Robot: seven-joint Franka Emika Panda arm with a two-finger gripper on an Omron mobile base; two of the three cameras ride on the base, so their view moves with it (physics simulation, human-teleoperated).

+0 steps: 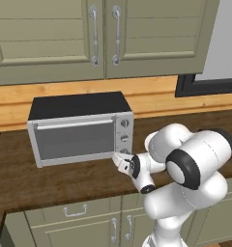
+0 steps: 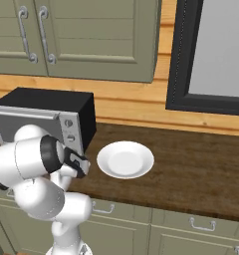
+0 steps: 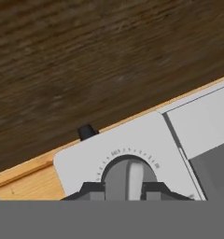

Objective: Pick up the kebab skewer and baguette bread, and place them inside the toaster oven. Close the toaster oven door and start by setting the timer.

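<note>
The toaster oven (image 1: 81, 128) stands on the dark wood table (image 1: 55, 181), toward the back edge by the pale wood backsplash (image 1: 65, 96), leaving a broad strip of bare table between its front and the table's front edge. The toaster oven door (image 1: 72, 140) is shut, its bar handle along the top edge.

The gripper (image 1: 119, 158) is at the lowest knob (image 3: 128, 179) of the right-hand column, at the oven's lower right front corner. In the hand view the jaws sit narrow, closed on either side of that silver knob, whose raised ridge runs between the two dark fingertips (image 3: 93, 190); tick marks arc above it on the silver panel. One of the oven's small black feet (image 3: 87, 131) shows at the panel's corner, against the wood.

In the right base view, a white plate (image 2: 125, 159) lies on the table just to the right of the oven, about midway between the back and front edges and apart from the oven's side. Beyond the plate the table runs on bare toward the right.

Sage-green upper cabinets (image 1: 103, 36) with silver handles hang above the oven, with open room between the oven's black top and their undersides. A dark-framed window (image 2: 211, 55) sits over the right stretch of table. Matching drawers and doors (image 1: 74, 224) run under the front edge.
</note>
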